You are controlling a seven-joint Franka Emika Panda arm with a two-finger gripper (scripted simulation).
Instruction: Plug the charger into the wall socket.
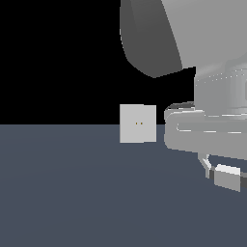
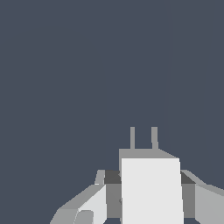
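Pincer (image 2: 151, 192) fingers (image 2: 94, 205) sit clamped on the charger (image 2: 151, 188), one on each side of the pale block, as the wrist view shows. Two thin grey prongs (image 2: 143, 138) stick out of the charger's far end, side by side, against plain blue-grey ground.

From the exterior view, the charger (image 1: 226, 176) hangs low at the exterior view's right, close above the tabletop (image 1: 72, 193), under the bulky grey arm (image 1: 207, 72) that fills the upper right. The wall socket (image 1: 138, 124) stands upright farther back, well apart from the charger and toward the exterior view's left of it, its two tiny yellowish holes side by side at its centre.

The tabletop is a flat, even slate-blue surface running to a straight horizon. Above that line the room is plain black, with no walls or fittings to make out.
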